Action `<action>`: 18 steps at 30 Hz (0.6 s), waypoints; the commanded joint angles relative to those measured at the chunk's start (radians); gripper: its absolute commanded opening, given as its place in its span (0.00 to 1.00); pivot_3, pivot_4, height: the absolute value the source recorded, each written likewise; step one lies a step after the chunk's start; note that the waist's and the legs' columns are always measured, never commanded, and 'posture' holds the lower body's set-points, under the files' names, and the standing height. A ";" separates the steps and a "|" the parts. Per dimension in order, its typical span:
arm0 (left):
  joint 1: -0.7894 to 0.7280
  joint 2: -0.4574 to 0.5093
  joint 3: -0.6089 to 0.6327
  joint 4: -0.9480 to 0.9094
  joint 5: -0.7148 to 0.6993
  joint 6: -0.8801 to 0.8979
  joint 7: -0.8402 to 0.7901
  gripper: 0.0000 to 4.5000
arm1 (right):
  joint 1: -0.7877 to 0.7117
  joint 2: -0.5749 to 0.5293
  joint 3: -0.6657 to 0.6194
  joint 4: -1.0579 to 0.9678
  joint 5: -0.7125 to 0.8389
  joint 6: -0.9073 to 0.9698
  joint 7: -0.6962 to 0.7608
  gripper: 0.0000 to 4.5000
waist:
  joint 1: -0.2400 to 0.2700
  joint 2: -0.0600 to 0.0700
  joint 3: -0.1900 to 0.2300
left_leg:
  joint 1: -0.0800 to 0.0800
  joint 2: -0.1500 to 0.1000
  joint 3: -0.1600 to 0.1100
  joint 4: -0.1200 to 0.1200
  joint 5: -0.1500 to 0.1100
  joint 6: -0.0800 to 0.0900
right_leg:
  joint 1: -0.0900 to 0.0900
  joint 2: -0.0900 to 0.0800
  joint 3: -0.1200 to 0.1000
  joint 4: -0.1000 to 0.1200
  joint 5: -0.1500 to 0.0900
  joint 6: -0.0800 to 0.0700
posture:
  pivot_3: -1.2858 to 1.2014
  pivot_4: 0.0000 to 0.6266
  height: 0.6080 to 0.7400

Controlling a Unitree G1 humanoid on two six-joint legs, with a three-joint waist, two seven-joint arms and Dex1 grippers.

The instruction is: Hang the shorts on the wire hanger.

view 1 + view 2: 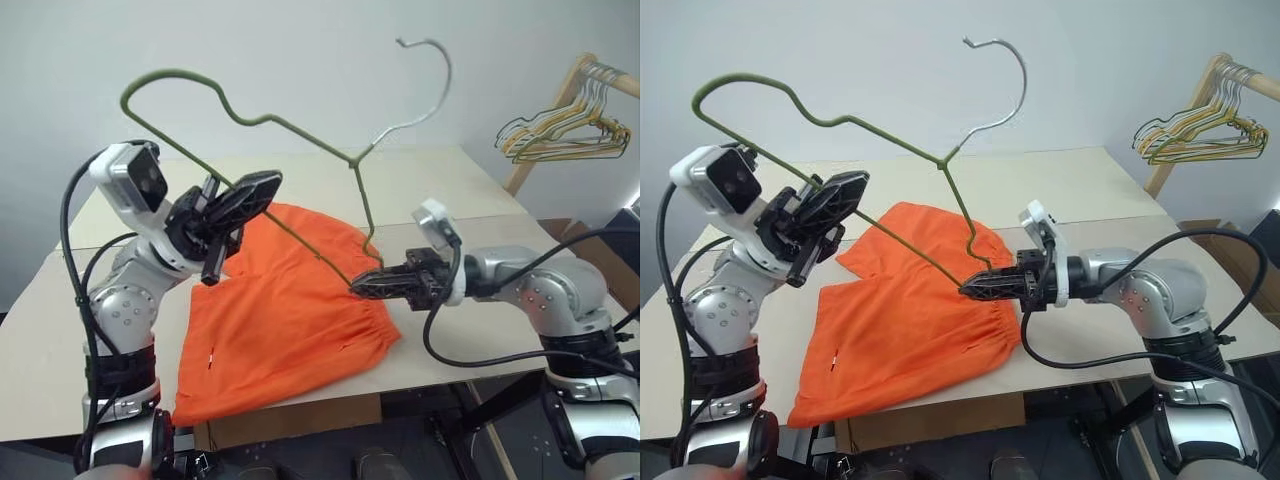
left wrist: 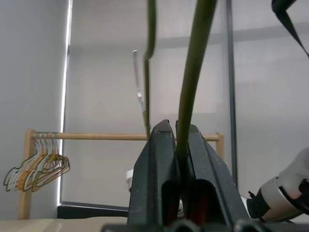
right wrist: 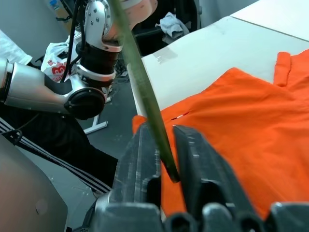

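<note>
left hand (image 1: 262, 186), right hand (image 1: 356, 287) grip wire hanger (image 1: 290, 128) | shorts (image 1: 285, 310) overhang table (image 1: 440, 175) edge

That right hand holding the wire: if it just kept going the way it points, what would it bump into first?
Probably the left hand. The right hand, shut on the wire hanger, points across low over the orange shorts; it might skim the fabric first, since depth is unclear.

My table (image 1: 470, 190) is pale and flat — the orange shorts (image 1: 280, 320) lie spread and wrinkled on it, their lower end reaching its near edge.
</note>
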 commanded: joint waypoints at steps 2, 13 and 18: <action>-0.024 -0.007 -0.015 -0.020 0.019 -0.027 0.003 0.00 | -0.011 0.007 -0.015 -0.009 -0.019 -0.026 -0.011 0.01 | -0.001 0.000 0.000 | 0.000 0.000 0.000 0.000 0.000 0.000 | 0.000 0.000 0.000 0.000 0.000 0.000 | 0.46 0.00 1.00; 0.070 0.111 -0.185 0.019 0.294 0.001 0.042 0.45 | -0.014 0.011 -0.112 0.012 0.040 0.014 -0.038 0.00 | -0.002 0.000 0.000 | 0.000 0.000 0.000 0.000 0.000 0.000 | 0.000 0.000 0.000 0.000 0.000 0.000 | 0.47 0.00 1.00; 0.180 0.196 -0.302 0.010 0.498 -0.067 0.043 0.84 | 0.032 -0.052 -0.234 0.012 0.120 0.107 -0.088 0.00 | -0.001 0.000 0.000 | 0.000 0.000 0.000 -0.001 0.000 0.000 | -0.001 0.000 0.000 0.000 0.000 0.000 | 0.46 0.00 1.00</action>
